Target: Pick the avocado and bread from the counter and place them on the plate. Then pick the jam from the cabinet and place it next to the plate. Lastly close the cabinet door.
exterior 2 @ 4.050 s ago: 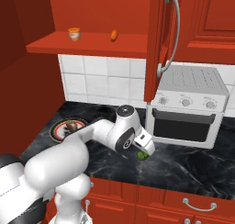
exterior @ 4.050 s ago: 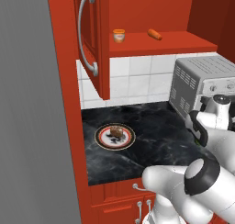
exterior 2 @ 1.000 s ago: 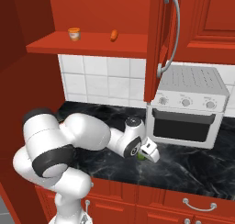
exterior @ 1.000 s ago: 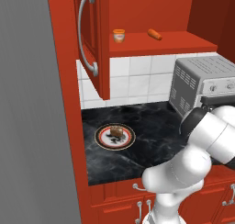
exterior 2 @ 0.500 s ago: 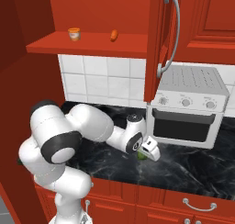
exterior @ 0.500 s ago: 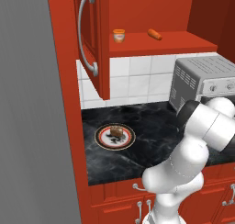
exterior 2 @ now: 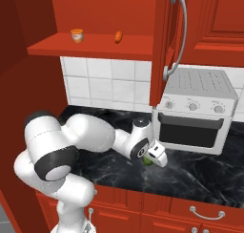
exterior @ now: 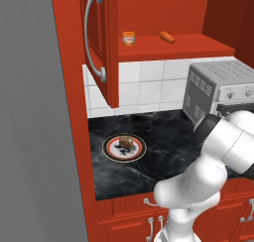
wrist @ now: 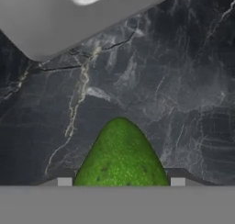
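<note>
The avocado (wrist: 120, 154), green and pear-shaped, rests on the black marble counter (wrist: 183, 94) between my two fingertips, which press against its sides. From the right base view my gripper (exterior 2: 151, 159) is low on the counter in front of the oven, shut on the avocado (exterior 2: 147, 161). The bread (exterior: 125, 142) lies on the red-rimmed plate (exterior: 106, 148) at the counter's left. The orange jam (exterior: 128, 38) jar stands on the shelf of the open cabinet (exterior: 163, 50), also seen as the jam (exterior 2: 76, 35). The cabinet door (exterior: 101, 47) stands wide open.
A silver toaster oven (exterior 2: 195, 112) stands on the counter just right of my gripper. An orange carrot-like item (exterior: 167, 36) lies on the shelf right of the jar. A second open door (exterior 2: 162, 46) hangs above the oven. Red drawers (exterior 2: 200, 213) run below the counter.
My jaws have closed in on the avocado. The arm's elbow has swung round while the hand stayed low in front of the oven.
</note>
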